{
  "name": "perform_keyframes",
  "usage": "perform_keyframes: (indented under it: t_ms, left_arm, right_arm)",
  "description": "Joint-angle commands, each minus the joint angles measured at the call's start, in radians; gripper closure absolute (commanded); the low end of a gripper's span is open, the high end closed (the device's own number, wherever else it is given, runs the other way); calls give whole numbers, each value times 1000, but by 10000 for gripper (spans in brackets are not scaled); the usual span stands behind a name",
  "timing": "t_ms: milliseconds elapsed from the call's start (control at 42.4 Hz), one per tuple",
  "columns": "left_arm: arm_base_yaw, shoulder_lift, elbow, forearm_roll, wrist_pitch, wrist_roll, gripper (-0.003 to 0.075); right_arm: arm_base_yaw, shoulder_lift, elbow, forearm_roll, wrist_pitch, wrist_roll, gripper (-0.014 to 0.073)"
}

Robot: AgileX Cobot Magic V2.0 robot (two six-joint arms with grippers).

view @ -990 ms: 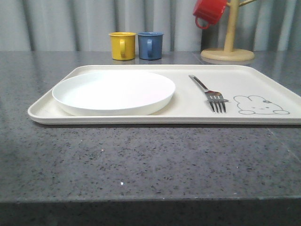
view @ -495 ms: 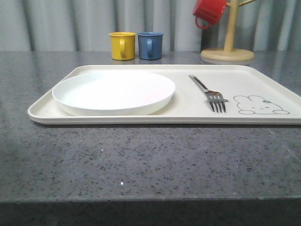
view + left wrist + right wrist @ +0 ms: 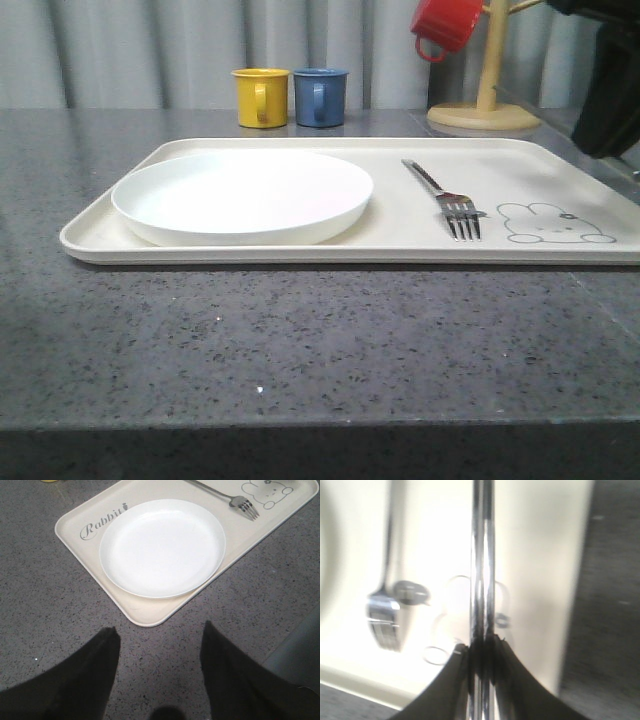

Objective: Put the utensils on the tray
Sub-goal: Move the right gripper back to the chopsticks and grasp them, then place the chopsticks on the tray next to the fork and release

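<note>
Nearest, low in the left wrist view: left gripper (image 3: 157, 675), fingers spread apart, empty, over bare counter (image 3: 300, 340) just short of the tray (image 3: 400, 245). On the tray: one white plate (image 3: 242, 195) at centre-left of the front frame, one fork (image 3: 445, 198) right of it, tines toward the camera, beside the rabbit drawing (image 3: 553, 223). Right gripper (image 3: 481, 652) clamped on a pair of chopsticks (image 3: 483, 560), held over the rabbit end. Best lowered flat and parallel to the fork, in the bare strip beside it, released low so they don't roll. Far, upper frame: one yellow mug (image 3: 260, 97), one blue mug (image 3: 320, 96), one red mug (image 3: 445, 25) on a wooden stand (image 3: 485, 112). No spoon seen.
</note>
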Motion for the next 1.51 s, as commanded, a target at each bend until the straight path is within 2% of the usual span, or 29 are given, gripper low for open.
perform_keyframes:
  t_ms: [0, 259, 636, 801, 1013, 1202, 1296, 1484]
  left_arm:
    - [-8, -1, -26, 0, -70, -11, 352]
    - [-8, -1, -26, 0, -70, -11, 352]
    - [-8, -1, -26, 0, -70, -11, 352]
    - [-8, -1, -26, 0, -70, -11, 352]
    - [-8, -1, -26, 0, -70, -11, 352]
    - [-8, -1, -26, 0, -70, -11, 352]
    - [-8, -1, -26, 0, -70, -11, 352]
    - [-8, -1, -26, 0, -70, -11, 352]
  right_arm:
    - [11, 2, -31, 82, -58, -15, 549]
    - [11, 91, -31, 189, -122, -15, 540]
    - [11, 139, -32, 204, -108, -15, 363]
    - [11, 122, -51, 184, -100, -32, 345]
    - [10, 5, -76, 23, -38, -34, 347]
    - [-5, -113, -75, -251, 90, -30, 347]
    - [-72, -145, -75, -306, 117, -20, 347]
    - [-280, -128, -75, -308, 118, -21, 347]
